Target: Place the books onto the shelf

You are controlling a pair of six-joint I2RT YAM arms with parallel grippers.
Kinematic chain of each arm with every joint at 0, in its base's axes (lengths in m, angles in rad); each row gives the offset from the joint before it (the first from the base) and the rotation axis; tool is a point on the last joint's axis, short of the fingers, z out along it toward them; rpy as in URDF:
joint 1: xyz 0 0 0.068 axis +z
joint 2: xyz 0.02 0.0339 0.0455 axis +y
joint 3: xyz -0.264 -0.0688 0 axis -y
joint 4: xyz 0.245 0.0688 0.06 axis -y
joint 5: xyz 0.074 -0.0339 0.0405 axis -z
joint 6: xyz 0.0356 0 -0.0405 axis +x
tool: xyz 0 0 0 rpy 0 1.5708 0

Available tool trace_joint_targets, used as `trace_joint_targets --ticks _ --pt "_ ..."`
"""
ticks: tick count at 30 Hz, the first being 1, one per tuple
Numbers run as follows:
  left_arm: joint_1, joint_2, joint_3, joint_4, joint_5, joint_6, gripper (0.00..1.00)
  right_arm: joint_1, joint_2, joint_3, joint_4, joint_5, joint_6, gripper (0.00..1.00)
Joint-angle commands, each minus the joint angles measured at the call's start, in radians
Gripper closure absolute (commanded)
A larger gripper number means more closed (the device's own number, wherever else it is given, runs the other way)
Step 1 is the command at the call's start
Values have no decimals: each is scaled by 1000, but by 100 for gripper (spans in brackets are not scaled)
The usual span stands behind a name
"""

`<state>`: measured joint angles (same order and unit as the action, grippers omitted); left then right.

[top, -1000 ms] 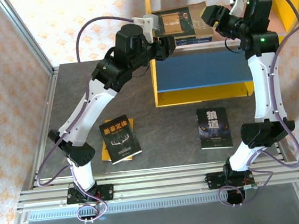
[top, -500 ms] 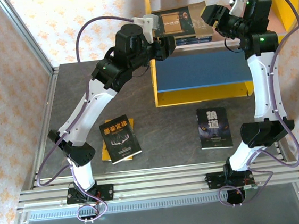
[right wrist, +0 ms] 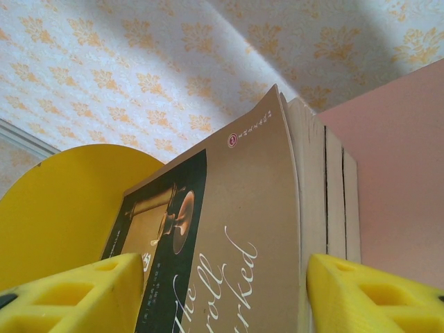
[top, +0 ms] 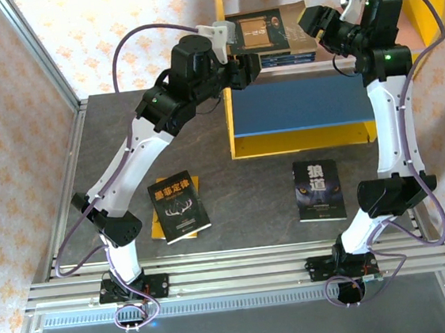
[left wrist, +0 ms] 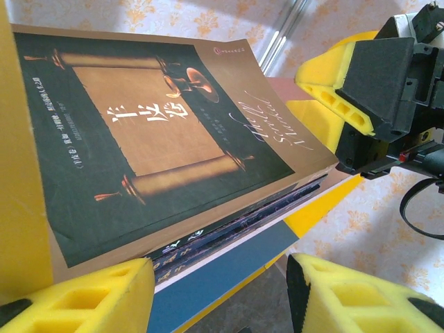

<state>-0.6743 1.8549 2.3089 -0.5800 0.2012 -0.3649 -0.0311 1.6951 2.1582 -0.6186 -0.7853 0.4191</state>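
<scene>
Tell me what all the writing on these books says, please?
"墨菲定律": black book on the table.
"狼道": dark blue book on the table.
"羊皮卷": brown book on the shelf.
"The Scroll Marked": cursive, same brown cover.
Smaller print on the covers: too small to read.

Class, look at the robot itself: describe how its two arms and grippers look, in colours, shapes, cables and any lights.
Both the left arm and the right arm have white, rounded links between bulky black joints. A lilac cable loops along each. The right arm carries a small green light. The left gripper and right gripper have blocky yellow fingers with cut-out slots.
</scene>
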Motion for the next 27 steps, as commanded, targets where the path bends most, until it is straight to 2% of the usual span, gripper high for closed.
trace_joint_targets --ticks 1,5,16,27 --pt "26 11 27 14 -24 26 48 30 10 31 35 -40 1 37" --pt "25 -47 4 17 -42 43 48 30 -2 34 1 -18 -29 35" --pt "25 -278 -222 66 -149 84 46 30 -41 41 -84 83 -100 24" --pt "27 -441 -471 84 -214 83 45 30 -107 13 -164 146 -171 20"
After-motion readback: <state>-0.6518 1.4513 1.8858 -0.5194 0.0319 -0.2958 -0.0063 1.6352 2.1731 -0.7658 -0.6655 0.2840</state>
